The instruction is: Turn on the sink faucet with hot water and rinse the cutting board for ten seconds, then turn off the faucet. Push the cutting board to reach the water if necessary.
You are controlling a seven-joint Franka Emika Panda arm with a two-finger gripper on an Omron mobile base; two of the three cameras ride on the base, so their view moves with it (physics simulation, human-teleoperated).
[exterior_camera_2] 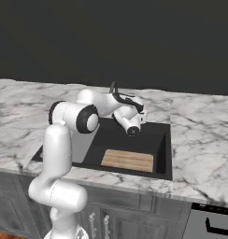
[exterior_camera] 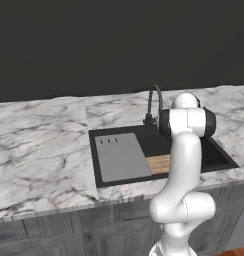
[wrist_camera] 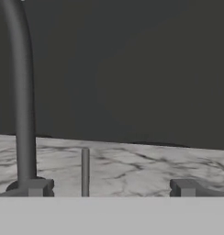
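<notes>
Where marble meets black sink (exterior_camera: pixel 214 152), striped tan cutting board (exterior_camera_2: pixel 128 160), slim arched faucet (exterior_camera: pixel 155 102).

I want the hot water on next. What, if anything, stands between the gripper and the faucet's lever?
Nothing visible does. In the hand view the open gripper faces the faucet, and its thin upright lever rises between the two fingertips, nearer the left one. Behind it lies only bare marble counter.

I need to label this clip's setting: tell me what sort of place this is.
A rendered kitchen, most likely: a black recessed sink set in a white-grey marble countertop, a slim dark gooseneck faucet behind it, a tan wooden cutting board in the basin, and grey cabinet fronts below.
</notes>
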